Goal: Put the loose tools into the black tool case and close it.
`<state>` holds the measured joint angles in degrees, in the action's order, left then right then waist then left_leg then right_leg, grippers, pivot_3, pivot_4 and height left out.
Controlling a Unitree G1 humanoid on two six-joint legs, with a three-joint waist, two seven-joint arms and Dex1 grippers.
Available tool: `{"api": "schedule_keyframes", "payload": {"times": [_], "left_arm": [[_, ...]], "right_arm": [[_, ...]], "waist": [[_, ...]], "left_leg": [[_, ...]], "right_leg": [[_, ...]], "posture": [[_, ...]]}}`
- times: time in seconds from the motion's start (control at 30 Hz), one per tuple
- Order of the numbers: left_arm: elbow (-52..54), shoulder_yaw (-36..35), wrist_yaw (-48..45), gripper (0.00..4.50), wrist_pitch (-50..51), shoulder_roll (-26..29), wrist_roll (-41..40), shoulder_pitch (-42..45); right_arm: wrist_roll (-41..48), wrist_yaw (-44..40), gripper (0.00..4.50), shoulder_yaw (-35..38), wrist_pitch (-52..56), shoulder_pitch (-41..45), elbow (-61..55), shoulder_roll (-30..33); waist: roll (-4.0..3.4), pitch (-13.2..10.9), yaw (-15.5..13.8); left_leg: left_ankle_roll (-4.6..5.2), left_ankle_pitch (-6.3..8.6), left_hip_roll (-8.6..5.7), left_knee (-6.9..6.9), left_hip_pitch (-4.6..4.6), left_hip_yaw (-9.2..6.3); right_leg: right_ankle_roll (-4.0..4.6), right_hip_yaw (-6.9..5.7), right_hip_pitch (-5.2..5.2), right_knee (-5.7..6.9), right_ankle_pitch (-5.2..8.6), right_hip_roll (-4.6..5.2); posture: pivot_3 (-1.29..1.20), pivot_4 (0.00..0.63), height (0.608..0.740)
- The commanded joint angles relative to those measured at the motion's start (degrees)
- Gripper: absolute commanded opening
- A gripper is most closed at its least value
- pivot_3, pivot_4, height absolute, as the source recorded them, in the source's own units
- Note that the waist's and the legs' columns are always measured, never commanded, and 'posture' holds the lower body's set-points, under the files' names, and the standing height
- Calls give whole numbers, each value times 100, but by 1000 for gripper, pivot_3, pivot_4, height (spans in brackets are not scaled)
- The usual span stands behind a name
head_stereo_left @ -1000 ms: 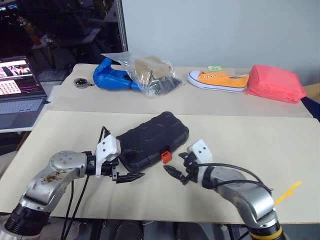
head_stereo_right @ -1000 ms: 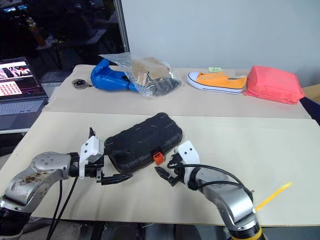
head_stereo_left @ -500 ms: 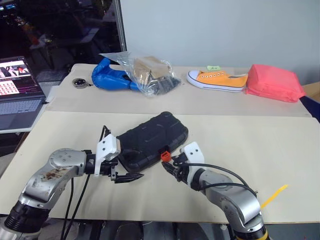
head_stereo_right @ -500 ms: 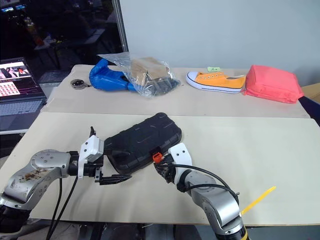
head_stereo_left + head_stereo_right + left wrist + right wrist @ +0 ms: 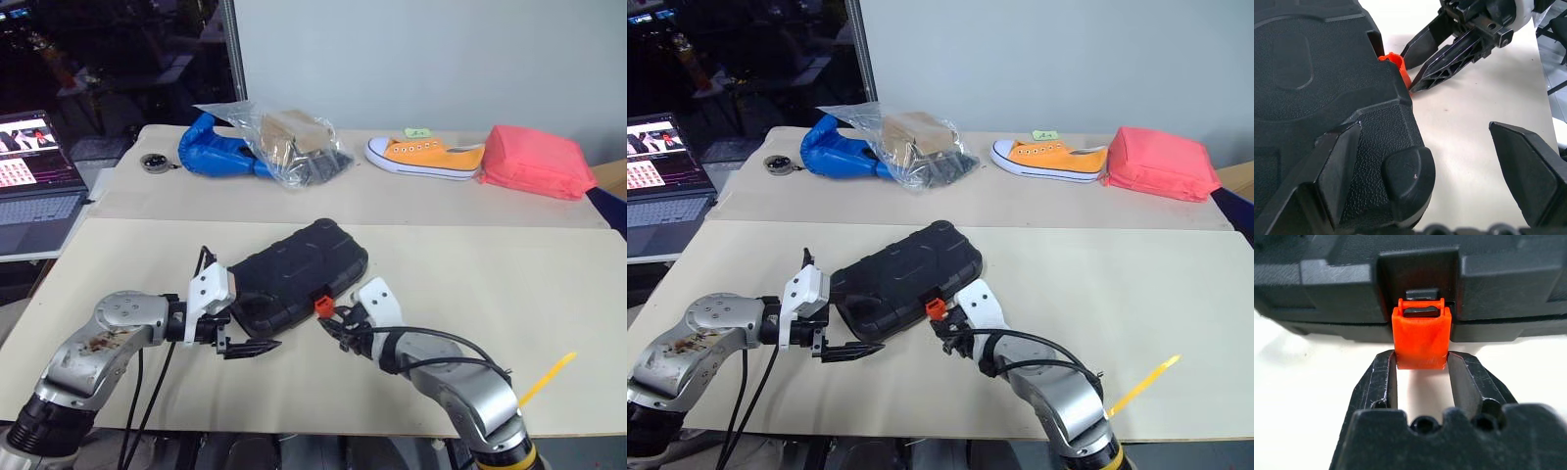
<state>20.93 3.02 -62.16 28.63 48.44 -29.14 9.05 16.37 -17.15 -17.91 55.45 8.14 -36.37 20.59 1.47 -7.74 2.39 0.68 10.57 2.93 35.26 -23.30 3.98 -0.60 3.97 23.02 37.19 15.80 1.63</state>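
**Right claw clamped on the latch of the closed tool case**

The black tool case (image 5: 299, 275) lies shut on the near bench (image 5: 490, 284), its long axis running diagonally: one end toward the robot's left and near edge, the other pointing away and to the right. Its ribbed lid faces up, and the orange latch (image 5: 1421, 337) sits on the long side facing the robot.

The right claw (image 5: 1422, 377) has its two fingers closed against either side of that latch, gripping its lower end. The left claw (image 5: 250, 345) hangs with its fingers spread wide at the case's near left corner, one finger (image 5: 1334, 171) lying over the textured shell and the other out over bare bench.

The bench top is a pale cream board. Behind it stands a second bench (image 5: 392, 201) carrying a blue bag (image 5: 217, 154), a clear plastic bag of items (image 5: 289, 142), an orange sneaker (image 5: 426, 157), a pink pouch (image 5: 537, 163) and a small round object (image 5: 157, 162). An open laptop (image 5: 39, 176) stands at far left. A light wall rises behind, with a dark area beyond on the left.
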Motion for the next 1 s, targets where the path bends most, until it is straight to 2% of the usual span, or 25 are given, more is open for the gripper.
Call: {"api": "schedule_keyframes", "payload": {"times": [0.03,0.43,0.77,1.0], "left_arm": [[15,-3,16,4500,58,48,78,-100],[44,28,-7,4500,79,46,75,-103],[27,31,-16,4500,92,51,82,-63],[79,34,34,4500,134,31,75,-80]], "right_arm": [[-71,-50,1259,-23,-164,144,-468,91],[-117,-152,1170,-101,-214,113,-701,242],[-225,-91,1170,-146,-388,35,-421,42],[-204,-316,1170,-89,-909,-74,-128,-82]], "waist": [[0,0,1],[0,0,3],[0,0,9],[0,0,29]], "left_leg": [[0,0,0,0,1,0],[0,0,1,0,-2,0],[0,0,1,-1,-3,-1],[0,0,6,0,4,-5]], "right_leg": [[0,0,-1,0,0,0],[0,0,2,0,0,-2],[0,0,2,-1,0,-3],[-1,3,2,2,1,-14]], "posture": [[0,150,740],[0,150,740],[0,150,740],[0,150,740]]}}
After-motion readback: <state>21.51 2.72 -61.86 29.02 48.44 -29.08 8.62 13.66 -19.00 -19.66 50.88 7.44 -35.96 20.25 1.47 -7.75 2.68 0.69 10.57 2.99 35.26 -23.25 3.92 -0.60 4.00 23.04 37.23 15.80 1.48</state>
